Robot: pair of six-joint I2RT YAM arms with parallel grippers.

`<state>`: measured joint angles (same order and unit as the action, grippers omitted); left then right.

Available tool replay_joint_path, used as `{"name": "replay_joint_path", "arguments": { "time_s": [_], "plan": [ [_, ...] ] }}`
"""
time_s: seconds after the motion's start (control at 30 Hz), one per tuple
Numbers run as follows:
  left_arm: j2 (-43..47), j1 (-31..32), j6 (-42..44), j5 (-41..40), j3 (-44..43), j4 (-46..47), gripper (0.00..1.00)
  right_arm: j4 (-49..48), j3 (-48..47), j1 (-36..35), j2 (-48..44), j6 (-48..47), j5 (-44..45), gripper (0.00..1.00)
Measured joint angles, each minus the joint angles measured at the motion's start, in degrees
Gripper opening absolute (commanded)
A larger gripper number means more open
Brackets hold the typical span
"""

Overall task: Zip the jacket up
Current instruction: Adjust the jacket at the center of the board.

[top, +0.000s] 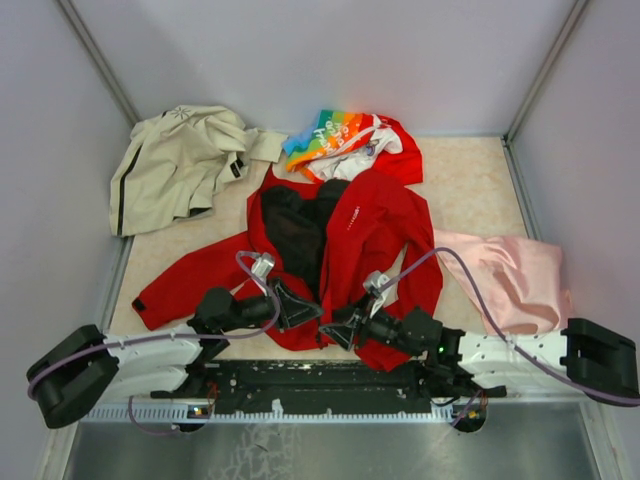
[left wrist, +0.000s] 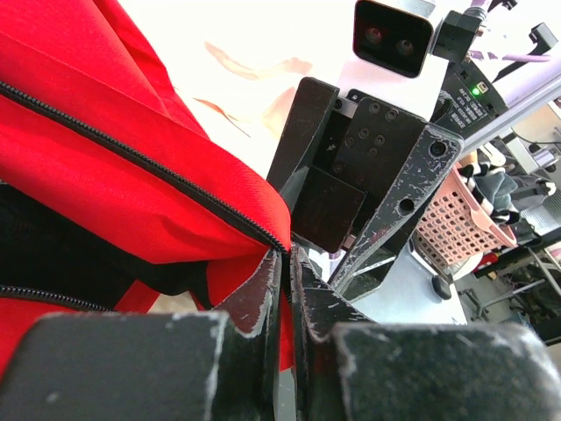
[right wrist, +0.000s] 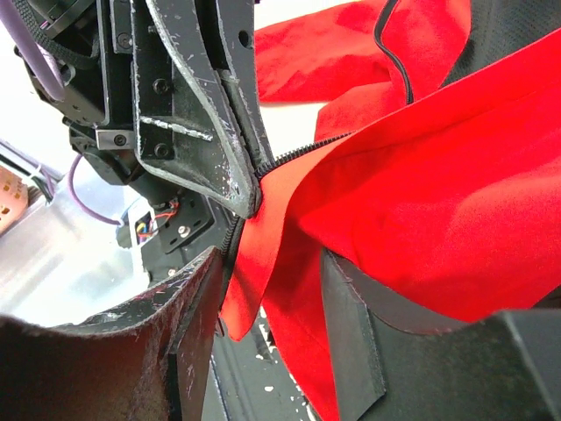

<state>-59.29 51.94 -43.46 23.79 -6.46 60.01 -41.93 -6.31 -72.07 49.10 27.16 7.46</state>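
Note:
The red jacket (top: 370, 225) lies open on the table, its black lining (top: 300, 230) showing, with its bottom hem lifted toward the arm bases. My left gripper (top: 300, 308) is shut on the hem corner beside the dark zipper line (left wrist: 149, 162); red fabric (left wrist: 105, 175) is pinched between its fingers (left wrist: 287, 263). My right gripper (top: 335, 330) faces it a short way off and stands open. The other front edge of the jacket (right wrist: 438, 202) hangs loose between the right gripper's fingers (right wrist: 272, 263), and zipper teeth (right wrist: 298, 151) run up to the left gripper's tip (right wrist: 237, 189).
A beige jacket (top: 180, 165) lies at the back left. A rainbow-and-white garment (top: 345, 140) sits behind the red jacket's collar, and a pink cloth (top: 515, 275) lies at the right. Grey walls enclose the table. A pink basket (left wrist: 460, 219) stands off the table.

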Motion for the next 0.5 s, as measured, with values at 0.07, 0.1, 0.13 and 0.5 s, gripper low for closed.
{"name": "replay_joint_path", "arguments": {
  "time_s": [0.07,0.1,0.13,0.5],
  "plan": [
    [-0.3,0.0,-0.1,0.3,0.1,0.8,0.1,-1.2,0.0,0.0,0.9,-0.3,-0.3,0.47],
    [-0.5,0.0,-0.2,0.5,0.2,1.2,0.1,-1.7,0.0,0.0,1.4,-0.4,-0.3,0.46],
    [-0.7,0.0,-0.2,0.7,0.3,1.7,0.1,-2.6,0.0,0.0,2.2,-0.6,-0.5,0.46],
    [-1.9,-0.1,-1.3,2.3,1.7,6.7,0.1,-11.1,1.0,0.0,7.9,-1.2,-4.4,0.24]
  ]
}}
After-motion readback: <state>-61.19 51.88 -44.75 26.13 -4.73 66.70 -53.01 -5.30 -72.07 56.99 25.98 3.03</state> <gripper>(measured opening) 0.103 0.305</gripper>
